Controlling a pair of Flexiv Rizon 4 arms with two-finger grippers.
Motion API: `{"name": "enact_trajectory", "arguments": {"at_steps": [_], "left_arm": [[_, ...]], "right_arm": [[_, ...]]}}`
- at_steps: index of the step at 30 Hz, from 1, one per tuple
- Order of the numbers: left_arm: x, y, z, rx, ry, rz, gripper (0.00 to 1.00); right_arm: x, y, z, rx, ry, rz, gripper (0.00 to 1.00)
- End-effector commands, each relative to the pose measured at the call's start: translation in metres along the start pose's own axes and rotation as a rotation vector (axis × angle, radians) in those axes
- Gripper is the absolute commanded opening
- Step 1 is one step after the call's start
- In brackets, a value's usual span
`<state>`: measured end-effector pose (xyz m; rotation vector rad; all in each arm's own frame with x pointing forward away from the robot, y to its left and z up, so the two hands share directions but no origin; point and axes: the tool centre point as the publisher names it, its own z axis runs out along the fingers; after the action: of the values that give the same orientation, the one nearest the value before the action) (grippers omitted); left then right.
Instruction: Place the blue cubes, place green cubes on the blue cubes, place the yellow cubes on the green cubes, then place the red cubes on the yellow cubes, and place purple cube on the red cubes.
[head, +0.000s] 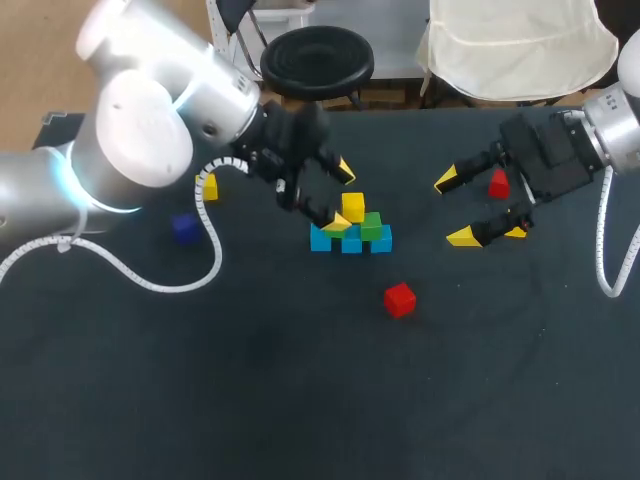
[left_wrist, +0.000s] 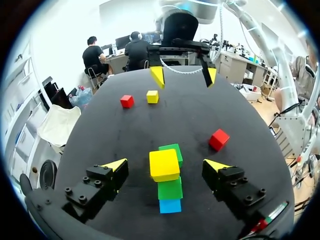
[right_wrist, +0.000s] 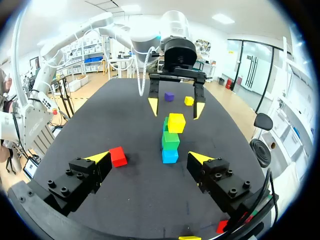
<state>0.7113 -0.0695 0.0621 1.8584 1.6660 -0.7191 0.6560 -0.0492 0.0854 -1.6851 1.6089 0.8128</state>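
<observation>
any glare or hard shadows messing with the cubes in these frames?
Head view: overhead light blows out the left arm's shell; the stack reads clean, and the red cube casts only a soft shadow. Left wrist view: stack evenly lit, no glare. Right wrist view: same, faint shadow beside the red cube.

Among the things here that stand outside the task is the table. Its top is dark, close to black, with a dull matte finish that gives back no glare. From above, its far edge runs straight from left to right, and the dark surface carries on to the near, left and right limits of what shows. A few tiny pale specks dot it, and a faint lighter smudge lies on the near left part. Both wrist views show the same flat, even, dark top.
</observation>
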Motion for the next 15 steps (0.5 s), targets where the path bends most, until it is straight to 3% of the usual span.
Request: {"name": "enact_trajectory", "arguments": {"at_steps": [1,10,15], "left_arm": [[-0.003,-0.004,-0.009,-0.015,-0.012,-0.004,1.0],[-0.02,-0.013,-0.038,-0.066,-0.037,-0.023,1.0],[-0.02,-0.016,-0.051,-0.092,-0.057,-0.045,1.0]], "right_arm": [[0.0,0.0,0.0,0.0,-0.002,-0.001,1.0],[0.0,0.0,0.0,0.0,-0.002,-0.001,1.0],[0.0,0.0,0.0,0.0,-0.002,-0.001,1.0]]}}
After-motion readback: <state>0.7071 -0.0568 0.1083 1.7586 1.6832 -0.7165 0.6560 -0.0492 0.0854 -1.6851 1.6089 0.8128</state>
